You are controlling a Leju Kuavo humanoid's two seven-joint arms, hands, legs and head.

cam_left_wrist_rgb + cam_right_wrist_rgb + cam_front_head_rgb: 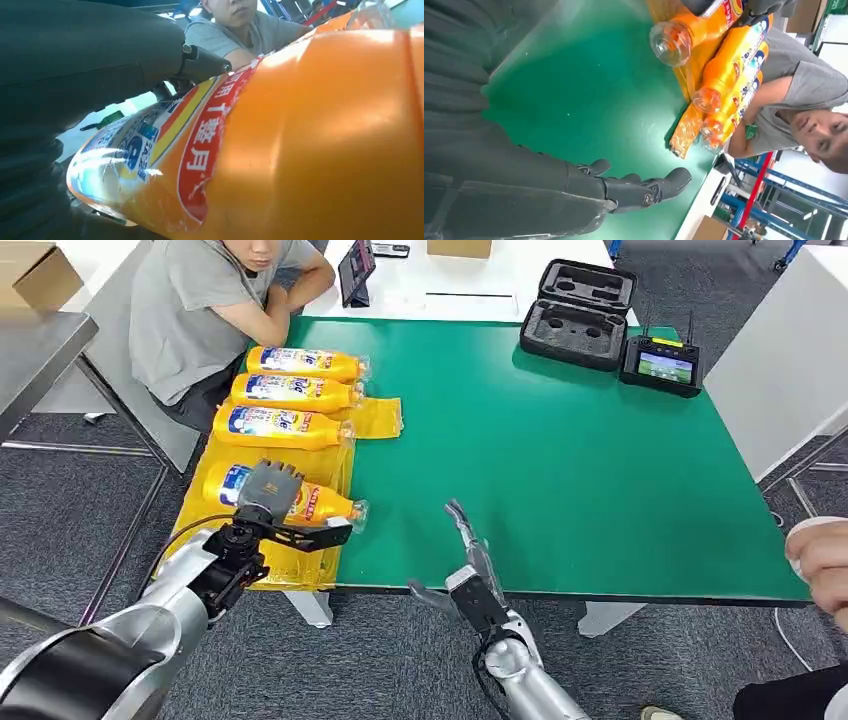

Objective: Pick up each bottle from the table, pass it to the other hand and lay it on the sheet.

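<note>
Green surface (560,450) stood on grey carpet, white tables behind it. A yellow sheet (378,418) lay along the surface's edge nearest a seated person in a grey shirt (190,310). Three orange bottles lay side by side on the sheet, caps pointing toward the surface's middle: far bottle (300,363), second bottle (295,392), third bottle (280,427). A fourth bottle (320,504) lay on the sheet closest to the robot, just beside the third bottle. The left hand (268,490) was wrapped over the fourth bottle's body, fingers curled around it and gripping; whether the bottle was resting fully on the sheet could not be told. In the left wrist view the fourth bottle's (280,150) orange body and label sat right against the camera. The right hand (470,560) hung over the surface's near edge, well apart from the sheet, fingers spread and straight, holding nothing; the right wrist view showed its fingers (644,190) extended above the green. A black foam-lined case (580,312) and a controller with a screen (660,364) sat at the surface's far corner. Another person's hand (820,555) was just off the surface's edge opposite the sheet.
</note>
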